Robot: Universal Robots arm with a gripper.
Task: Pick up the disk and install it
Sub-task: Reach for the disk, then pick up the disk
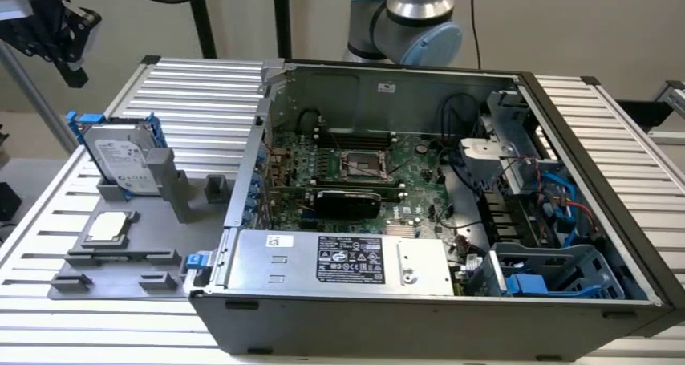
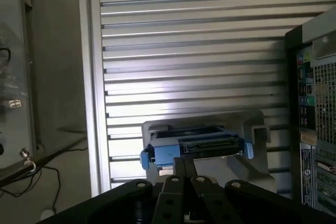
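The end effector (image 1: 66, 60) hangs in the air with its two dark fingers (image 2: 177, 169) drawn together at the tips and nothing between them. Below it, and well apart from it, the single disk (image 1: 123, 152) stands upright on its edge in a grey holder (image 1: 160, 172), clear of any contact. Nothing lies between the end effector and the disk.

The wrist view shows the disk (image 2: 194, 148) end-on, with its connector edge and the blue carrier's two corners. The exterior view shows its white-labelled face. Beyond the disk, on the same grey fixture plate (image 1: 128, 262), lies one square CPU chip (image 1: 111, 227).

The plate rests on the slatted tabletop (image 1: 204, 84). Farther out, on the side away from the end effector, one open computer case (image 1: 428, 313) lies with its motherboard (image 1: 364, 168) exposed and one power-supply box (image 1: 342, 259) along its near wall. The wrist view catches the case's perforated rear panel (image 2: 315, 103). The arm (image 1: 412, 16) rises behind the case.
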